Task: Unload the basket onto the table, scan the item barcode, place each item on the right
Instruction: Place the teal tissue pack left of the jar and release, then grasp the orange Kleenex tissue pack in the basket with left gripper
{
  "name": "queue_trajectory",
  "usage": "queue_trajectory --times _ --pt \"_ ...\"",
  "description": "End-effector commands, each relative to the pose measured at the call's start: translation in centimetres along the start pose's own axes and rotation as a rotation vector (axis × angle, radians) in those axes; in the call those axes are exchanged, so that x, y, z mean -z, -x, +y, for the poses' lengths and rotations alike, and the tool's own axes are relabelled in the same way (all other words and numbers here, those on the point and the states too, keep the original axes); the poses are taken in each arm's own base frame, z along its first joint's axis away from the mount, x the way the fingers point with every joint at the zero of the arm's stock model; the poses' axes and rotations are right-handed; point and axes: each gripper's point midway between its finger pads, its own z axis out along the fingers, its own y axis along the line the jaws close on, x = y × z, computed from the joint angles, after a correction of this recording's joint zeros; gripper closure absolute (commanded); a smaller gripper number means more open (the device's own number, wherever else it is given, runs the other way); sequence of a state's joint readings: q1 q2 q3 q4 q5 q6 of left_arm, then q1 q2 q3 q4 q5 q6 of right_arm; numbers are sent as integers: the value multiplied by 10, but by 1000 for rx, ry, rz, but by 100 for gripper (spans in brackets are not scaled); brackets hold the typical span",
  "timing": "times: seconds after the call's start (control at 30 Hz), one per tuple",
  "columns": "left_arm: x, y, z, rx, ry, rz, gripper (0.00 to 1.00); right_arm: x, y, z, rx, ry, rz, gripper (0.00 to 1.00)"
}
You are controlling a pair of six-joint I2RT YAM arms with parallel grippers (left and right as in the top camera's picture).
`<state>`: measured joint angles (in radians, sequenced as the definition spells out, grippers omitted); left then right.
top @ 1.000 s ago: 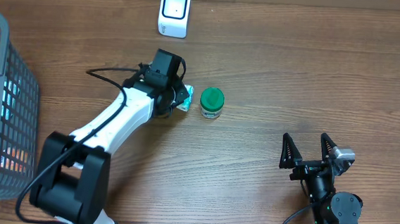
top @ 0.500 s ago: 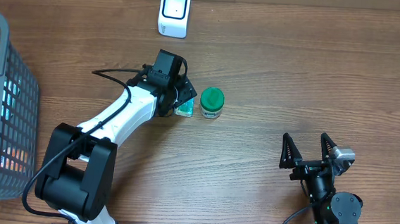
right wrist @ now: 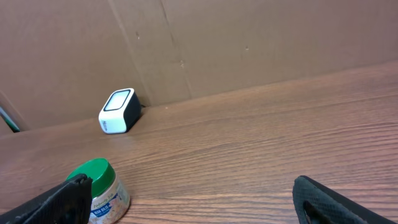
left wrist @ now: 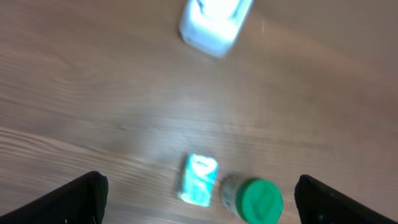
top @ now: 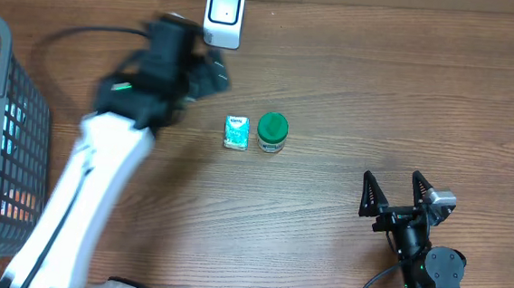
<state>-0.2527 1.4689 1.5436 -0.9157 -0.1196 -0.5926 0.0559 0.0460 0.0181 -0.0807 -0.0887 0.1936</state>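
Nearest, at the right, my right pincer (top: 391,179) sits low over the table (top: 341,241), its fingers spread as wide as they go and nothing between them. At mid-table the small teal packet (top: 236,132) lies flat just left of the green-lidded jar (top: 271,132). The two are close together, and I cannot tell whether they touch. Farther off, high over the far left of the table, my left pincer (top: 209,71) is also spread wide and empty; its wrist view shows both tips far apart with only the wood and the goods well below. The white scanner (top: 224,16) stands at the far edge, well apart from packet and jar, and nothing faces its window. So I judge no scan is under way: an item must yet be lifted and shown to the scanner, unless these two are already done, which the pictures do not settle. More goods sit in the grey basket (top: 23,119) at the left edge, cut off by the frame. My left arm (top: 102,151) is a blur overhead, its wrist view is smeared too, and I can make out no barcode on packet or jar.
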Motion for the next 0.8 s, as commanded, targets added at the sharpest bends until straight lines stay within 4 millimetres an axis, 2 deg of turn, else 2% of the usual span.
queue_trajectory --times 0.0,0.1,0.2,0.23,0.27,0.37,0.43,0.53,0.6,0.77 --pt "51 43 57 30 118 -136 2 -1 -3 -1 4 -2 3 0" --pt "84 58 115 151 218 -197 7 -1 -3 -1 4 -2 3 0" --pt "112 64 175 284 340 -247 19 -1 -3 -1 4 -3 3 0" --pt "120 64 195 330 381 -261 25 -1 -3 -1 4 -2 3 0" --pt "128 62 217 384 431 -270 36 -1 -3 -1 4 -2 3 0" --pt "144 54 271 539 542 -281 42 -1 -3 -1 4 -2 3 0" --pt "150 45 302 653 597 -277 40 -1 -3 -1 4 -2 3 0" --pt "150 34 336 772 623 -256 32 -1 -3 -1 4 -2 3 0" --pt "147 26 354 834 631 -235 30 -1 -3 -1 4 -2 3 0" --pt "128 2 386 890 674 -119 28 -1 -3 -1 4 -2 3 0"
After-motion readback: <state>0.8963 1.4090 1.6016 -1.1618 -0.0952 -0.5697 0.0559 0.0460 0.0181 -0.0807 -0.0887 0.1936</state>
